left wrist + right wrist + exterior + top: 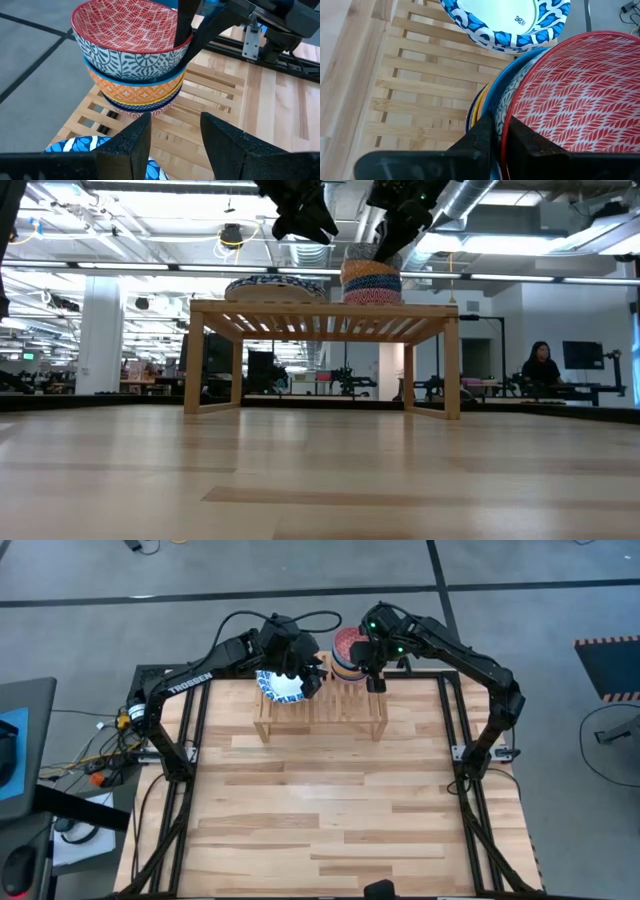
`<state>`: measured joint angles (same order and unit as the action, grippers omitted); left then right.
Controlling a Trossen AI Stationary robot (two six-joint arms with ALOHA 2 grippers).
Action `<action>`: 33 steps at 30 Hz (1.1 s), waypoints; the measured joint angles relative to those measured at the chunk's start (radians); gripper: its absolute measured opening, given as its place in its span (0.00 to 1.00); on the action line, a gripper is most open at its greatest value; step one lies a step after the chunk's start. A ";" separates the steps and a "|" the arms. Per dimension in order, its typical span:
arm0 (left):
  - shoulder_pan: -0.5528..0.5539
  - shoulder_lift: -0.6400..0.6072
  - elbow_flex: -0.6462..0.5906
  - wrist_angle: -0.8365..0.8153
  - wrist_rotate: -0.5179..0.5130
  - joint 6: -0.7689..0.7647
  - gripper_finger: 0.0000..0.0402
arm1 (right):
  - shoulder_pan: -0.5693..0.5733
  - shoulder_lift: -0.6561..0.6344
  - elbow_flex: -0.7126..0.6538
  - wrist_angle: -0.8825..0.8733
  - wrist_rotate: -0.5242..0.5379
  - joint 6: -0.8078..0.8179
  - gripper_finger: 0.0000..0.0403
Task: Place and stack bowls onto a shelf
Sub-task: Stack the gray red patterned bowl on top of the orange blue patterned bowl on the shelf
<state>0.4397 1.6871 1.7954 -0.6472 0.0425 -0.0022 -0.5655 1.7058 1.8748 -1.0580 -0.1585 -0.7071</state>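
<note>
Bowls: two stacks, both on the shelf point(320, 710) at the far end of the counter point(320, 810).

Item 1, deep stack point(131, 65): four small bowls nested. Top bowl point(575, 95) is red with a leaf pattern inside and grey-blue pattern outside; below it a light blue rim, then an orange-yellow bowl, then a dark blue one, then a pink-red patterned one at the bottom. The stack stands on the slats toward my right claw's end of the shelf. My right claw point(499, 131) is closed on the top bowl's rim, one finger inside the bowl and one outside, reaching down from above. In the low view the stack point(371, 282) sits upright on the shelf top with that claw point(392, 242) just over it.

Item 2, white stack point(281, 685): wide shallow bowls, white with blue patterned rims, beside the deep stack on the slats, directly under my left claw. The count of bowls in it I cannot tell. In the low view it shows as a low mound point(276, 287) on the shelf.

Left claw point(175, 132): open, empty, hanging above the white stack, fingers apart and touching nothing.

Shelf: light wood, slatted, on short legs; bare slats show past the deep stack.
</note>
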 joint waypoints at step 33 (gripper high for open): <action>0.003 0.000 0.000 -0.011 -0.001 0.036 0.38 | -0.034 -0.002 0.058 -0.001 -0.086 0.003 0.28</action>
<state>0.4423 1.6871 1.7954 -0.6577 0.0418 0.0338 -0.5991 1.7040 1.9324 -1.0587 -0.2443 -0.7036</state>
